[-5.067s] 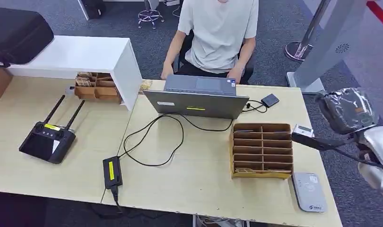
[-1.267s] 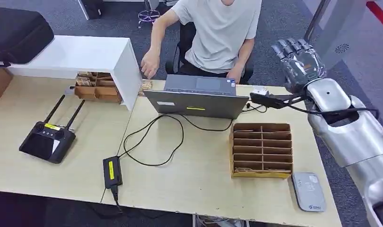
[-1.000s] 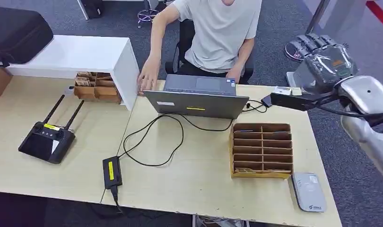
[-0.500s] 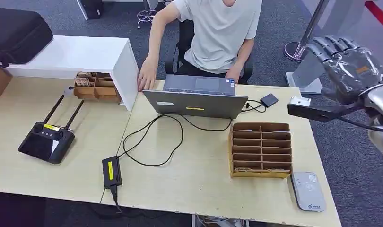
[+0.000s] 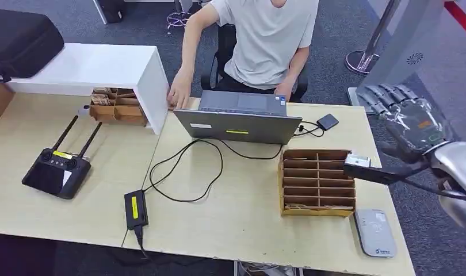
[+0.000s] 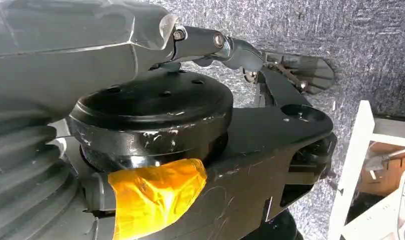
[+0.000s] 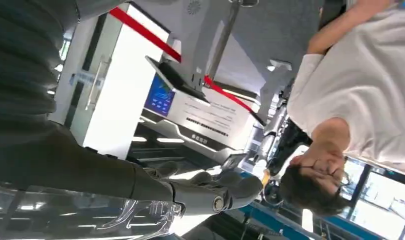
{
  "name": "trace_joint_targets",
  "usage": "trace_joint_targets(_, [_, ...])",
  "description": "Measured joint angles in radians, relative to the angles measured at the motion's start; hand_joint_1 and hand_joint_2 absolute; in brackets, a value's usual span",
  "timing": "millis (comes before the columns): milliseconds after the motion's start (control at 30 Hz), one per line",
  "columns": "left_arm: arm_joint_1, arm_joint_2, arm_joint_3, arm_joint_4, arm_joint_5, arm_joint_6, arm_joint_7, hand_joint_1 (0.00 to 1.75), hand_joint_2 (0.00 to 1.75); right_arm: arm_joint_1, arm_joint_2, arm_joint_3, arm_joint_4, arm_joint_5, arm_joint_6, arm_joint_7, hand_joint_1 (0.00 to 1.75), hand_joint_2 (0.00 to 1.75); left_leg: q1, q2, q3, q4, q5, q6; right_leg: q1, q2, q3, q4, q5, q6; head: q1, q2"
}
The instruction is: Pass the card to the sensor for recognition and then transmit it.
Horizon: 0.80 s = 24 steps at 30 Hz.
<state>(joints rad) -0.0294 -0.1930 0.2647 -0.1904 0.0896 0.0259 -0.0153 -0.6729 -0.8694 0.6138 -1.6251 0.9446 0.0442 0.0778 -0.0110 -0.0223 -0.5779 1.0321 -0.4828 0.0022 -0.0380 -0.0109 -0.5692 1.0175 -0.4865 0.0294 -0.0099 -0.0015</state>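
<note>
Fingers (image 5: 386,95) spread above grey carpet (image 5: 334,34) beside the wooden table (image 5: 230,213).

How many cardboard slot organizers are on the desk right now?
2. One cardboard organizer stands on the desk's right side, beside the card reader. A second organizer sits tucked under the white shelf, partly hidden.

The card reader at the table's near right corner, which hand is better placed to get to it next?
The right hand, probably: it is raised beside the table's right edge, on the same side as the slotted cardboard box and the card reader. The left hand hangs over carpet.
</note>
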Motion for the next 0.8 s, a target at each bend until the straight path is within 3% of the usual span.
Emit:
trace_joint_targets(167, [-0.001,-0.001,0.0,0.0,0.0,0.003,0.002,0.0,1.75,0.206,0.004,-0.059,-0.049,0.054,-0.068,0.001,0.0,1.75,0.0,-0.001,-0.001,-0.001,0.0,0.0,0.0,-0.001,0.0,0.0,0.0,0.0,0.0,0.0])
trace_joint_targets(300, [-0.002,-0.001,0.0,0.0,0.0,0.003,0.003,0.0,1.75,0.294,0.008,-0.088,-0.065,0.062,-0.083,0.004,0.0,1.75,0.0,-0.001,-0.001,-0.001,0.0,0.0,0.0,-0.001,0.0,0.0,0.0,0.0,0.0,0.0])
trace_joint_targets(800, [-0.002,-0.001,0.0,0.0,0.0,0.005,0.003,0.0,1.75,0.407,0.047,-0.15,-0.087,0.106,-0.111,-0.02,0.0,1.75,0.0,0.0,0.0,-0.001,0.0,0.0,0.0,0.0,0.0,0.0,0.0,0.0,0.0,0.0])
